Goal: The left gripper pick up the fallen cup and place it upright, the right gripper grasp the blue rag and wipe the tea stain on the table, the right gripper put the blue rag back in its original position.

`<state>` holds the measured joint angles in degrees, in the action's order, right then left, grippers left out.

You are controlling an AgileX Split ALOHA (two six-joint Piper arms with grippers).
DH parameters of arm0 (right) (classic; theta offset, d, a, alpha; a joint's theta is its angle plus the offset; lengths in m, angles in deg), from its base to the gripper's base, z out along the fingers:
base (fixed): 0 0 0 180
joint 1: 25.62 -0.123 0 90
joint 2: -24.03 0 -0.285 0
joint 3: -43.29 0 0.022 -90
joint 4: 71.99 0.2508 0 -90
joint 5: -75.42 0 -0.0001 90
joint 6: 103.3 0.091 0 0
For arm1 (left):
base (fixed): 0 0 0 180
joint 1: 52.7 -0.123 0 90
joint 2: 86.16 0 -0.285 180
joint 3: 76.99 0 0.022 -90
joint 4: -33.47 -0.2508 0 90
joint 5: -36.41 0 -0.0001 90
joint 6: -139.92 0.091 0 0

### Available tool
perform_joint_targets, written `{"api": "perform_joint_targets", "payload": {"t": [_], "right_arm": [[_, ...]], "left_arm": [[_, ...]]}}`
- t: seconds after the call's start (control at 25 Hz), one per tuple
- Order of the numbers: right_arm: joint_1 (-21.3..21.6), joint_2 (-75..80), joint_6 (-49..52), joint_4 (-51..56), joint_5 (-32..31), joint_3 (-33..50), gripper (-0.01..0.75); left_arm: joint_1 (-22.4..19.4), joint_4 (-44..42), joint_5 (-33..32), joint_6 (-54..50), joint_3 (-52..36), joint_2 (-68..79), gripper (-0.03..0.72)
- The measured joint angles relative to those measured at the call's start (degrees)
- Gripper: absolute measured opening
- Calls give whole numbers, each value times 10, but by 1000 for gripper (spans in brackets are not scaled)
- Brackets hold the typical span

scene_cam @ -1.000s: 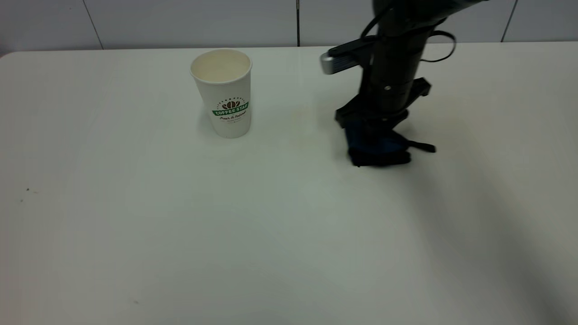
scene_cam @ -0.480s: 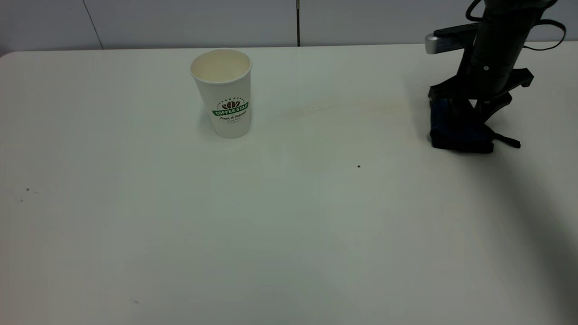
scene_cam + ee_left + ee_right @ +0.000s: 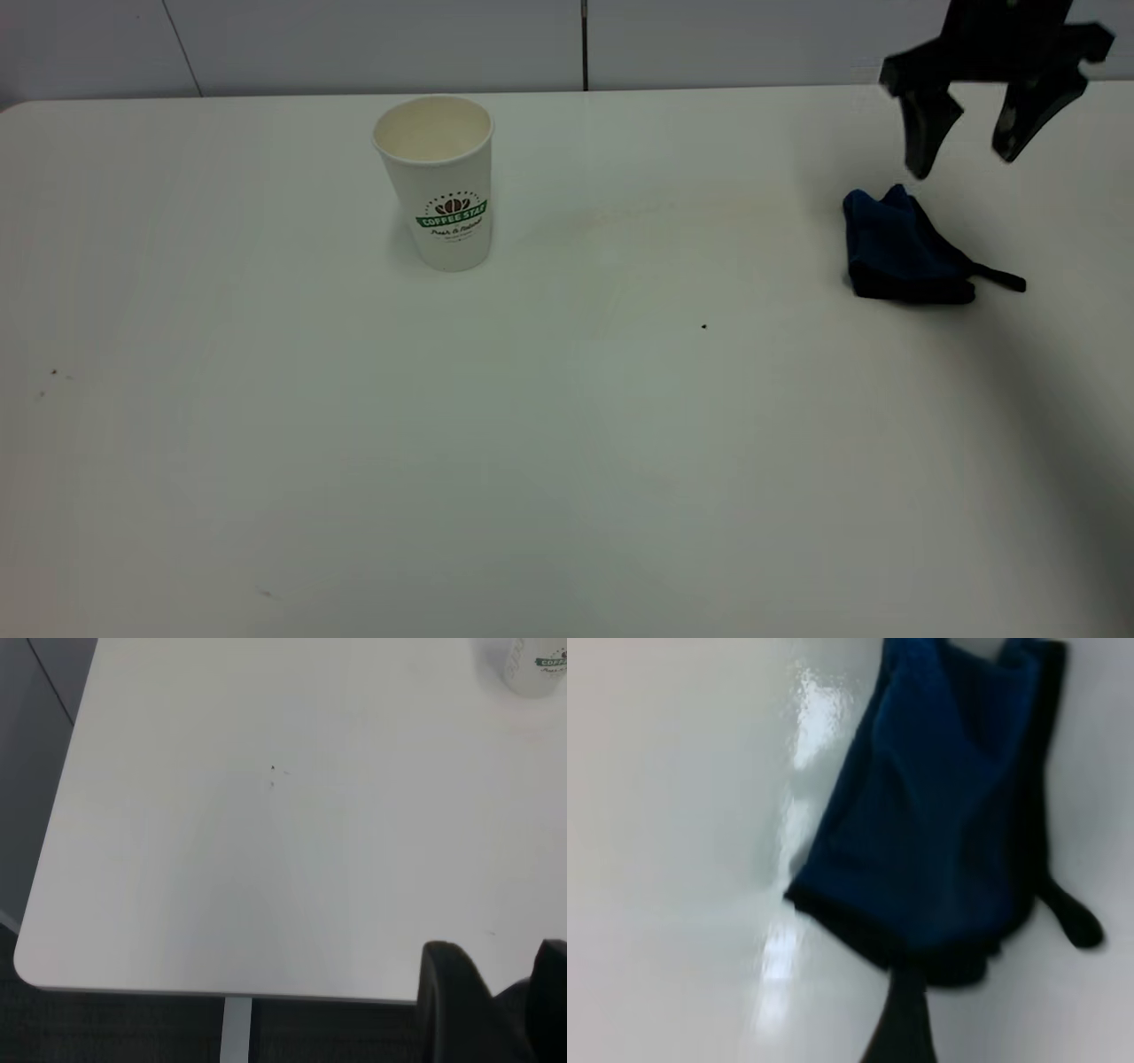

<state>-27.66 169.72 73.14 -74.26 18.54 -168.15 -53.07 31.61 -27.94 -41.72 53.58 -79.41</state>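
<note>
The cup [image 3: 436,182] stands upright on the table [image 3: 354,443], left of the middle at the back; its base shows in the left wrist view [image 3: 534,666]. The blue rag [image 3: 897,248] lies crumpled at the right, its black strap pointing right; it fills the right wrist view [image 3: 948,806]. My right gripper [image 3: 966,155] hangs open just above the rag, not touching it. One of its fingers [image 3: 902,1023] shows below the rag. Only a faint light-brown smear [image 3: 673,209] of the tea stain shows between cup and rag. My left gripper [image 3: 500,950] is partly closed above the table's near-left corner.
A tiny black speck [image 3: 703,326] lies near the middle of the table. Two small specks [image 3: 53,373] sit near the left edge. The table's rounded corner [image 3: 35,970] and dark floor show in the left wrist view. A grey wall runs behind the table.
My right gripper dragged the rag further to the right, let it go and rose above it with the jaws open. The cup has not moved.
</note>
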Motion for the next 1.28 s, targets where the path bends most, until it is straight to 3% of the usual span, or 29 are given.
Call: {"api": "perform_joint_targets", "payload": {"t": [0.32,0.56,0.8,1.04,1.28], "right_arm": [[1,-145,-7,11,-116,0,703],[-1,-257,-14,27,-130,51,698],[-21,-402,-2,56,-132,224,659],[-32,-528,-47,47,-133,379,538],[-32,-644,23,65,-131,533,522]], "left_arm": [[0,0,0,0,0,0,238],[0,0,0,0,0,0,238],[0,0,0,0,0,0,238],[0,0,0,0,0,0,238],[0,0,0,0,0,0,238]]}}
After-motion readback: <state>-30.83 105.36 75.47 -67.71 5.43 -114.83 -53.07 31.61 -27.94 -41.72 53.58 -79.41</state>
